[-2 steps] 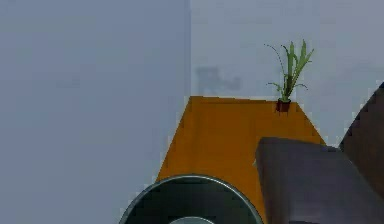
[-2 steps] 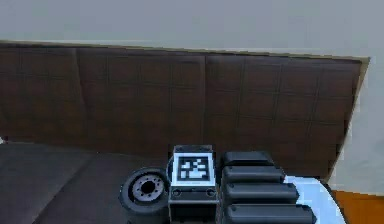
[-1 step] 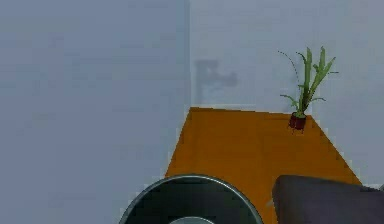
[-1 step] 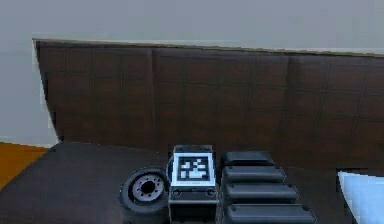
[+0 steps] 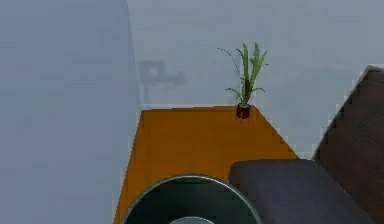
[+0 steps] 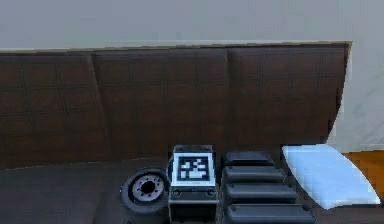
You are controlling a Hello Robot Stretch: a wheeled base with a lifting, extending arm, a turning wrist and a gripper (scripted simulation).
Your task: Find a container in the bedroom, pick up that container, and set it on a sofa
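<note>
The sofa [image 6: 120,100] spans the arm side view. The arm [image 6: 146,190] shows against its seat; the gripper's jaws and any load cannot be told. A pillow [image 6: 325,172] lies right. The container is probably light and rigid, best gripped at its rim.

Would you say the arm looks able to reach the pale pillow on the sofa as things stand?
Probably, after a small base shift: the pillow lies on the sofa seat just beside the arm, with nothing between them.

Dark sofa [image 6: 150,100] — pale pillow [image 6: 325,170] lies on its seat.
</note>
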